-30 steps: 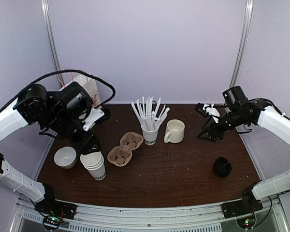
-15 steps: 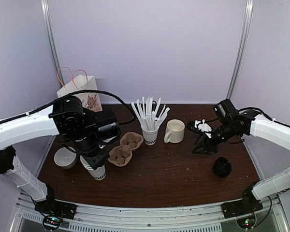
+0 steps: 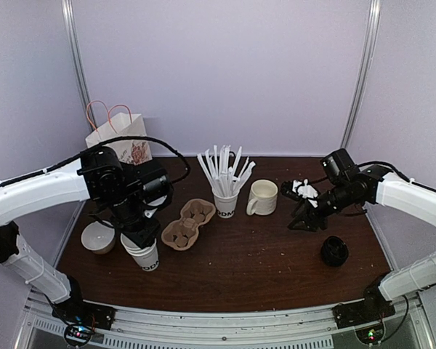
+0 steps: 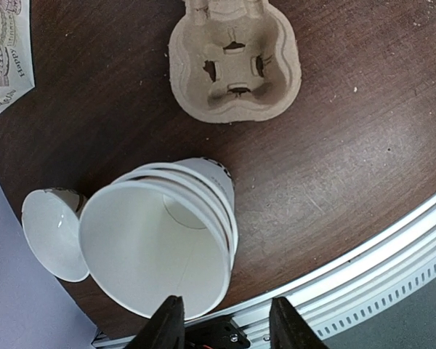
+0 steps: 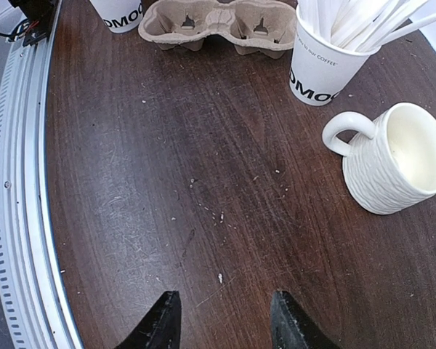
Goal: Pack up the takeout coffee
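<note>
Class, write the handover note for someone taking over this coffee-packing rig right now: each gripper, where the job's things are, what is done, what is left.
Left gripper: open, empty, just above the nested cups at front left.
Right gripper: open, empty, over the table near the mug.
Lids: stacked at front right, on no cup.
Carrier: mid-table, both wells empty.
Bag: back left.
Done: nothing packed yet.
Left, probably: separate two cups, lid them, seat them in the carrier, bag it.
</note>
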You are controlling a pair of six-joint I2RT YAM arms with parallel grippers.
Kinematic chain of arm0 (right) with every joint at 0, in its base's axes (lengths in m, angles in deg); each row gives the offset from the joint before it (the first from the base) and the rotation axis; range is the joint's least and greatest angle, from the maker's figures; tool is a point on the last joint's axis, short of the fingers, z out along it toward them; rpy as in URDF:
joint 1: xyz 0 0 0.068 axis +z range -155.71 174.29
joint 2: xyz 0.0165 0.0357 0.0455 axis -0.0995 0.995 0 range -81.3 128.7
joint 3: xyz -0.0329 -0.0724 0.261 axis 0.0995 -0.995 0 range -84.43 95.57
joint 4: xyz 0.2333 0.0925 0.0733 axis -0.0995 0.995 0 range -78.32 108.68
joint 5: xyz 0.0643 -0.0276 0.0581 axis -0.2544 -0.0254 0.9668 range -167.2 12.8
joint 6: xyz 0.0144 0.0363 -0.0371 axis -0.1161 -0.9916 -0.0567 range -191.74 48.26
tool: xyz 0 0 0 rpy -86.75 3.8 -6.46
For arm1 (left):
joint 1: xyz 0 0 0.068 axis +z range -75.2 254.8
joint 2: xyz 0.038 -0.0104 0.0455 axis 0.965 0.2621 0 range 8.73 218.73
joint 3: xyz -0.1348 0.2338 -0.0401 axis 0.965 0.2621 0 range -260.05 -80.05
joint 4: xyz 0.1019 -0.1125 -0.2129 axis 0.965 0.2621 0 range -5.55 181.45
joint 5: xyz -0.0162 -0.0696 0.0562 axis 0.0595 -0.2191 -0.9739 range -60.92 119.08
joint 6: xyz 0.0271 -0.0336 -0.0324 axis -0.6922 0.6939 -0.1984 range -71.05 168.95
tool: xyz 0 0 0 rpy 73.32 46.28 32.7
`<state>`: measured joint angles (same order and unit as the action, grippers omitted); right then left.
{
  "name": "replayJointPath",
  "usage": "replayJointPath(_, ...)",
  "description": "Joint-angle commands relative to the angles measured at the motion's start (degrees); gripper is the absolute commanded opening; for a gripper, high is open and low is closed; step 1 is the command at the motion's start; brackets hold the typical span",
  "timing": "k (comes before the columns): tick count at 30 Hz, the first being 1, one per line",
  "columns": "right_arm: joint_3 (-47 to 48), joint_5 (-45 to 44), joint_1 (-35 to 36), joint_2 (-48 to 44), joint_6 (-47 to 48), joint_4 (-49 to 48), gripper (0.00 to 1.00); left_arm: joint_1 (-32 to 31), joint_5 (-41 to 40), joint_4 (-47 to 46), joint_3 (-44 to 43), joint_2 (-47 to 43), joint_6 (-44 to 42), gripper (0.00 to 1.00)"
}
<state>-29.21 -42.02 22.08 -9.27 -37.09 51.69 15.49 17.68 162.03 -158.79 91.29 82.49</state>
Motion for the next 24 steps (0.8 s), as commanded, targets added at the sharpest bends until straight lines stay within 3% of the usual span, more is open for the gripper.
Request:
replayJointPath(1,-0.5,0.7,0.4,0.9,0.8,-0.8,0.45,1.1,-0.2,-2.5,0.3,2.1,-1.1,0.38)
replayJointPath(5,-0.4,0.9,0.4,1.5,0.8,-0.7,0.45,2.0,0.2,-2.6,0.7,3.0,-1.7,0.30)
replayJointPath(24,0.1,0.5,0.7,2.9,1.1,-0.6,0.43,4.1,2.4,-4.2,1.9,5.3,-4.1,0.12)
